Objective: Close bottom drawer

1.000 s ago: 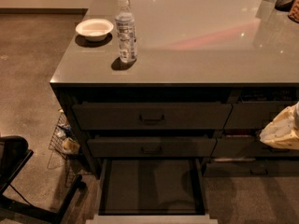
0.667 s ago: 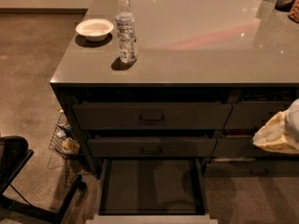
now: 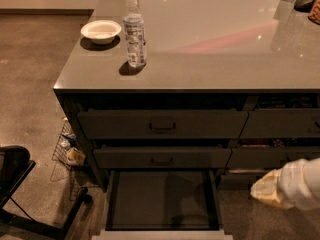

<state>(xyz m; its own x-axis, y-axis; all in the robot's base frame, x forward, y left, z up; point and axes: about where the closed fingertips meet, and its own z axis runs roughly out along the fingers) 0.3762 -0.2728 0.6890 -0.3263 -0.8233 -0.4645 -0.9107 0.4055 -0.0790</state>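
The bottom drawer (image 3: 160, 200) is pulled far out from under the two wide dark grey drawers. Its dark box interior is open to view and looks empty. Its front panel (image 3: 161, 233) lies at the lower edge of the view, and its handle is out of view. My gripper (image 3: 272, 189) is the pale, cream-coloured shape at the right edge. It hangs low in front of the narrower right-hand drawer stack, to the right of the open drawer and apart from it.
A water bottle (image 3: 134, 32) and a white bowl (image 3: 101, 31) stand on the grey countertop (image 3: 210, 44). A wire basket (image 3: 69, 151) sits on the floor left of the cabinet. A black chair base (image 3: 20, 194) is at the lower left.
My gripper has moved down and a little left, from beside the upper right-hand drawers to near the floor-level drawer. The bottom drawer has not moved.
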